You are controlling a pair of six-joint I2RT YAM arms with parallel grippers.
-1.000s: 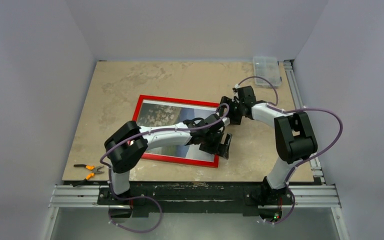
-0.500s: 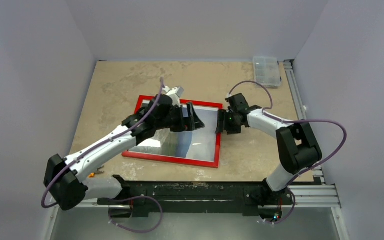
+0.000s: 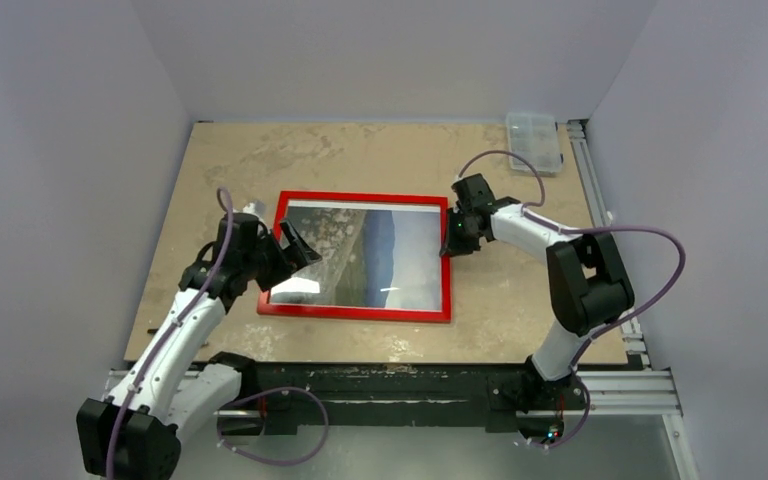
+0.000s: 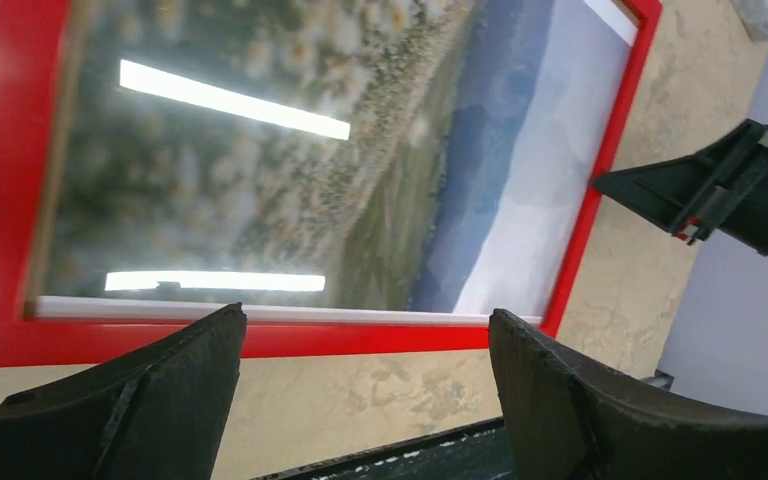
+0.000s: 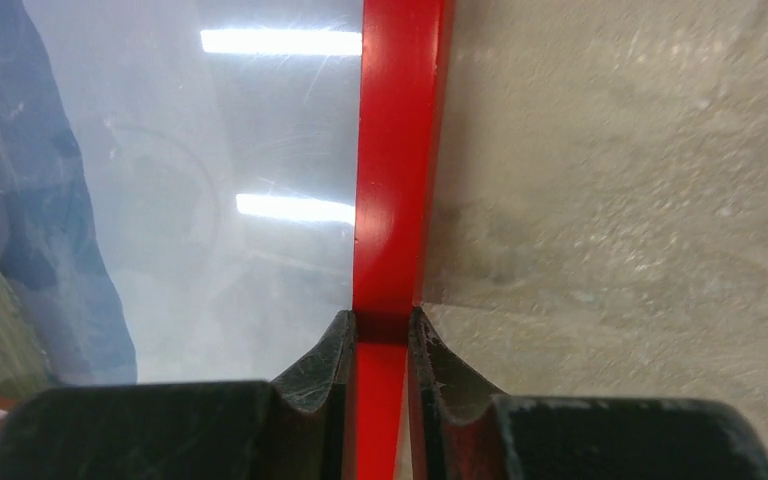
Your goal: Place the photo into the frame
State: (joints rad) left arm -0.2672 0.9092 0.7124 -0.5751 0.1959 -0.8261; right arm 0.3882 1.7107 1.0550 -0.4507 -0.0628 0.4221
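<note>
Two glare streaks [image 4: 230, 100] over photo [image 4: 520, 150]

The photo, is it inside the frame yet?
Looks done: the photo sits inside the red frame, lying face up on the table. In hand: the right gripper pinches its right edge; the left gripper hangs open nearby. Left: probably just letting go.

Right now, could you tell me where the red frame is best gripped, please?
By its thin right-hand rail, from above: the red frame lies flat on the table, so only a rail fits between fingers. The right gripper pinches that rail so, one finger on the pane side, one outside.
</note>
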